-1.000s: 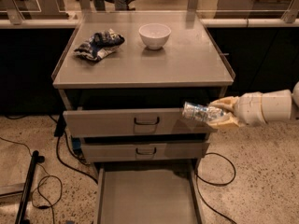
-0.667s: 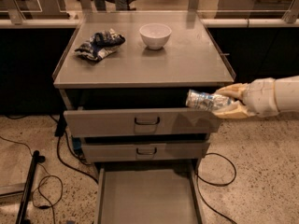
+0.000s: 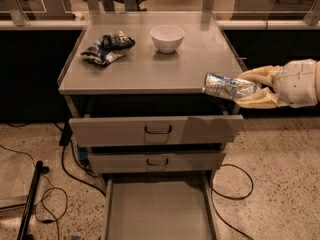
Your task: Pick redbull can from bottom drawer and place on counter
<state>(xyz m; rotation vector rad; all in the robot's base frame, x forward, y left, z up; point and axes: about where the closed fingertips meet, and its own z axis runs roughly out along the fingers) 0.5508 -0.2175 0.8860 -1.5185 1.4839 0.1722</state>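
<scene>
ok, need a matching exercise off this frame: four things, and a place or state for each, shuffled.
Things:
1. can
2. bowl
3. snack bag
4. bottom drawer

Places or states:
A. upright on the counter, toward the back
B. pulled open, lowest of three
C. held sideways by the gripper, by the counter's front right corner in view
D. bundled on the counter, back left in view

Pairs: 1-C, 2-A, 3-D, 4-B

Three drawers (image 3: pixel 160 214); one can (image 3: pixel 226 86), bowl (image 3: pixel 167 37), snack bag, gripper (image 3: pixel 244 90) (right).
</scene>
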